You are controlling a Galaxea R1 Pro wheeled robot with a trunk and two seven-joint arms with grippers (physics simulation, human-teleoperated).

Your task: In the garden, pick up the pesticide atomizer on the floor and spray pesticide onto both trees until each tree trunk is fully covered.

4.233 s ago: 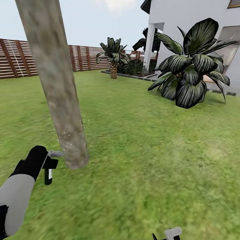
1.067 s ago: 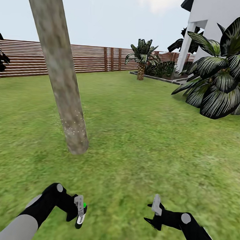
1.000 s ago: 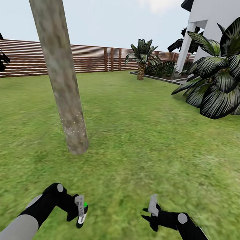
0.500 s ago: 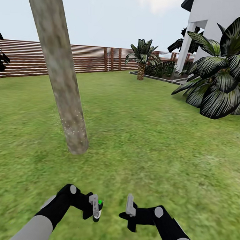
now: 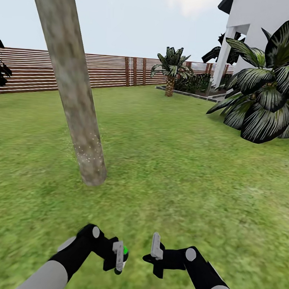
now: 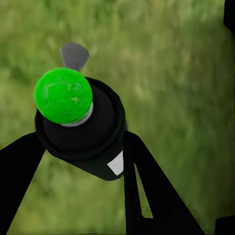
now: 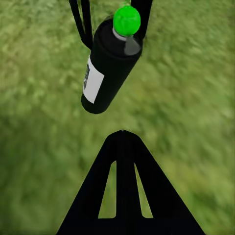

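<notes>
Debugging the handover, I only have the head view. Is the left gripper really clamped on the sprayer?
Observer: Yes. In the left wrist view two black fingers flank the dark sprayer, pressed against its sides.
Operator: Which way is it pointing?
Observer: Its green cap faces that camera, so it points back up the left gripper.
Operator: Right gripper holding anything?
Observer: No. The right wrist view shows the right gripper shut and empty, with the sprayer ahead of it over the grass, label visible, not touching.

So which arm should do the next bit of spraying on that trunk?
Probably the left: the left gripper already clamps the pesticide atomizer, and the tree trunk stands ahead on that side. The right gripper holds nothing.
</notes>
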